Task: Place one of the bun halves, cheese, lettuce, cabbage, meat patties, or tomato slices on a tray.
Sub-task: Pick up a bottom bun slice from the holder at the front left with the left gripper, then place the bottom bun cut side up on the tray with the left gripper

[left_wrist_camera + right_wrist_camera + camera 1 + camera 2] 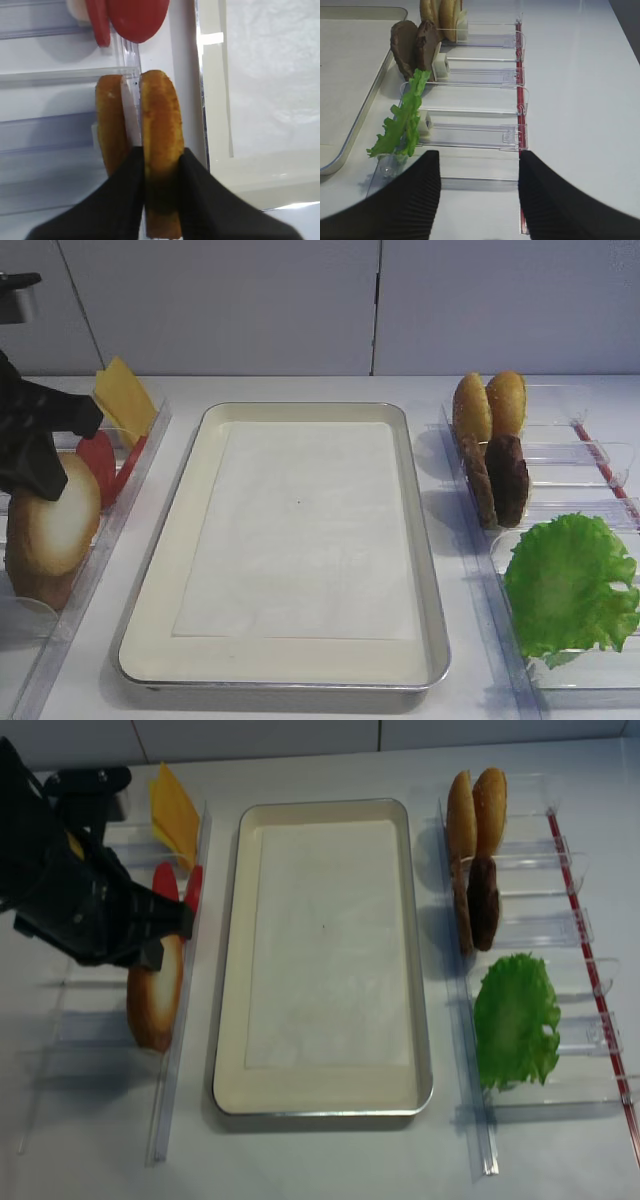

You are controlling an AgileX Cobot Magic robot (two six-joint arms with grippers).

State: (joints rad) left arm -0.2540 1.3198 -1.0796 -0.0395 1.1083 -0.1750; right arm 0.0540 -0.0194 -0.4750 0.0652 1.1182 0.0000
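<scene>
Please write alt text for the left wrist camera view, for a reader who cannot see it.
The left gripper is shut on the edge of a bun half held upright above a clear bin, a second bun half just beside it. Red tomato slices stand above; the tray lies to the right.

No text, label, brand, number or sign could be read on anything in any of the four views.
</scene>
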